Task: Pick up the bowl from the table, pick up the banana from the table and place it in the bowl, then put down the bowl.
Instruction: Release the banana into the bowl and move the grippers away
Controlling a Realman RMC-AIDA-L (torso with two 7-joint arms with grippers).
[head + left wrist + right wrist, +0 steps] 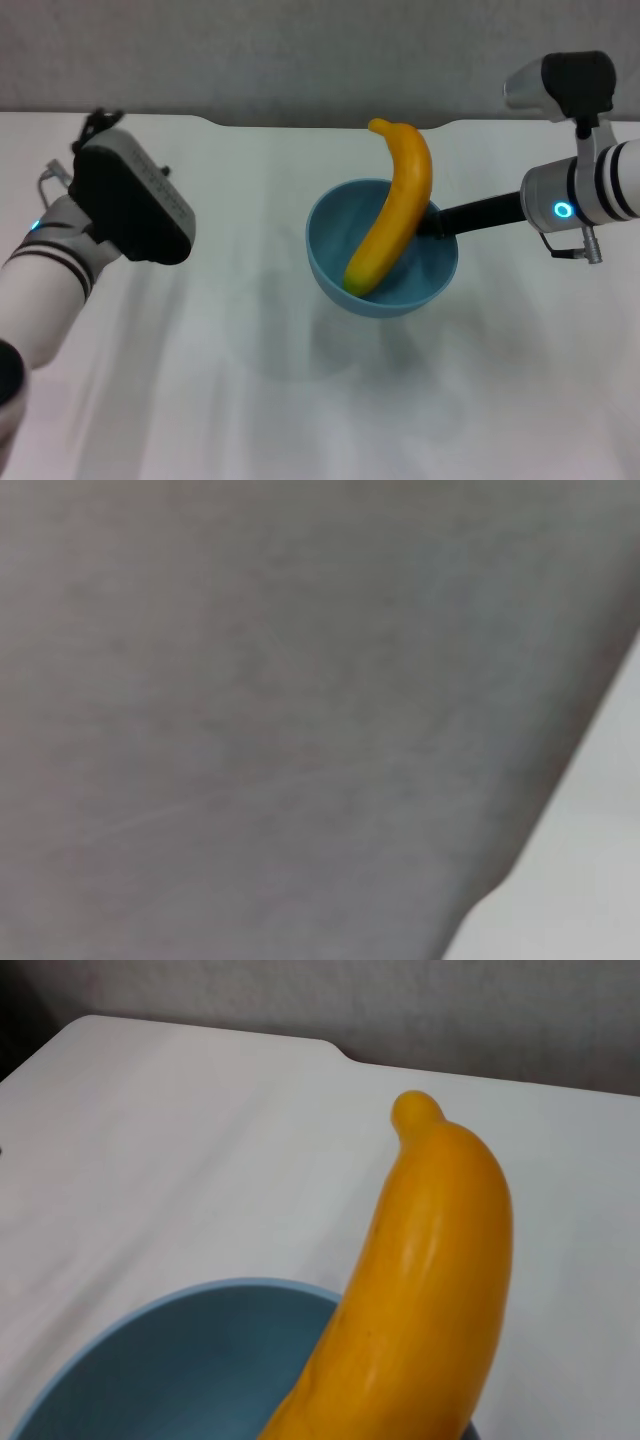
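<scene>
Looking like lab or robot test bench, not home. Bare white table point(250, 400) with notch in far edge sitting against plain grey wall point(300, 50). Two robot arms reaching over it. Left wrist view showing mostly grey blur, probably same wall.

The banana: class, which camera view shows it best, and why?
The head view: the whole banana shows, one end down in the bowl, the other leaning over the rim. The right wrist view shows its upper part close up, cut off below. The left wrist view shows none of it.
</scene>
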